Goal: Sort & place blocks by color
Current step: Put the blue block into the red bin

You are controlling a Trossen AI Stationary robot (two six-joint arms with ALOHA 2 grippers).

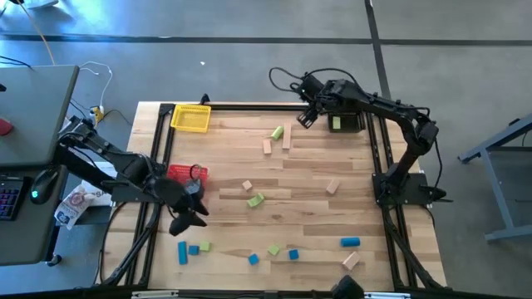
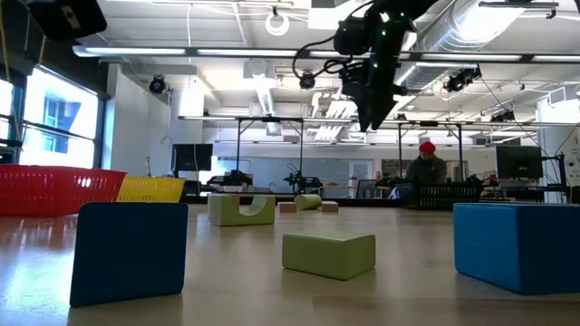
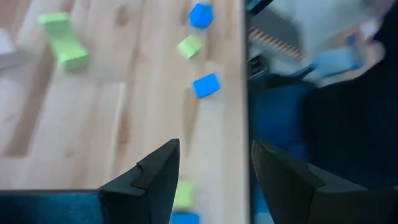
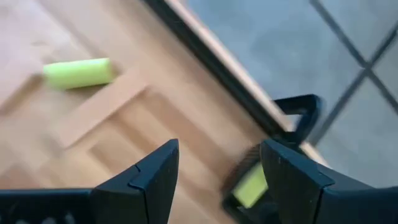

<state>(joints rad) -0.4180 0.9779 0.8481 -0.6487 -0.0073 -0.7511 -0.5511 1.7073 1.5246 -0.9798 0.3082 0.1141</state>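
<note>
— Our fingers (image 3: pixel 155 177) are standing apart on both grippers, grasping nothing; we are still between picks, so the sorting is barely starting, we think.

— Where are we hanging?

— Taking the red bin (image 1: pixel 187 174) as the mark: the left gripper (image 1: pixel 189 218) is hovering just below it, the right gripper (image 1: pixel 306 112) well away by the black bin (image 1: pixel 346 123). The blocks (image 1: pixel 255 199) are lying scattered over the wooden table (image 1: pixel 307 216), only a green one visibly binned.

— Next?

— We are probably needing to lower onto one block, the blue bar (image 1: pixel 182 252) being nearest.
</note>
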